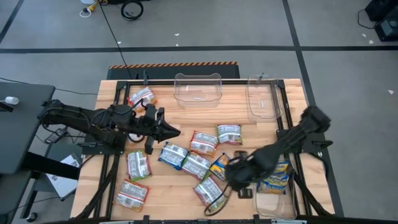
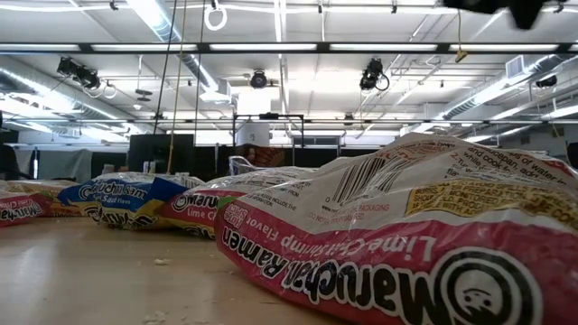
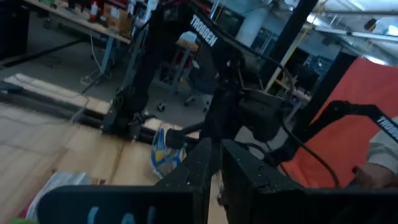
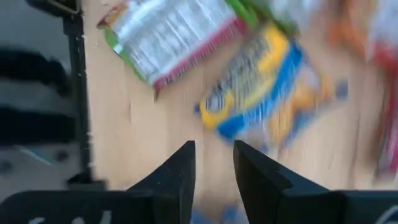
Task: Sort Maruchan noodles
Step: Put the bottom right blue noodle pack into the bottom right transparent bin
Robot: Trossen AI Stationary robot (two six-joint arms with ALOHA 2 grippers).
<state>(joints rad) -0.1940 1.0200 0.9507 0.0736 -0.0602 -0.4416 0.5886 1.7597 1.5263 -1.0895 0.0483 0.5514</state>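
Several Maruchan noodle packets lie flat on the wooden table in the high view: a red-and-white one (image 1: 141, 96) at the far left, green-and-white ones (image 1: 138, 165) (image 1: 229, 134), a blue one (image 1: 173, 155), and a blue-and-yellow one (image 1: 219, 167) in the middle cluster. My left gripper (image 1: 176, 132) hovers left of the cluster, pointing toward the table's right, shut and empty. My right gripper (image 1: 231, 180) is well above the near middle, slightly open (image 4: 214, 168) over bare wood. The blue-and-yellow packet (image 4: 261, 93) lies just ahead of its fingers, and a green-edged packet (image 4: 174, 34) lies farther on.
Two clear bins (image 1: 198, 89) (image 1: 264, 96) stand at the far edge. A third bin (image 1: 273, 202) at the near right holds blue-and-yellow packets (image 1: 275, 176). In the low view a lime packet (image 2: 406, 244) fills the foreground. A person's hand (image 3: 373, 174) shows beyond the table.
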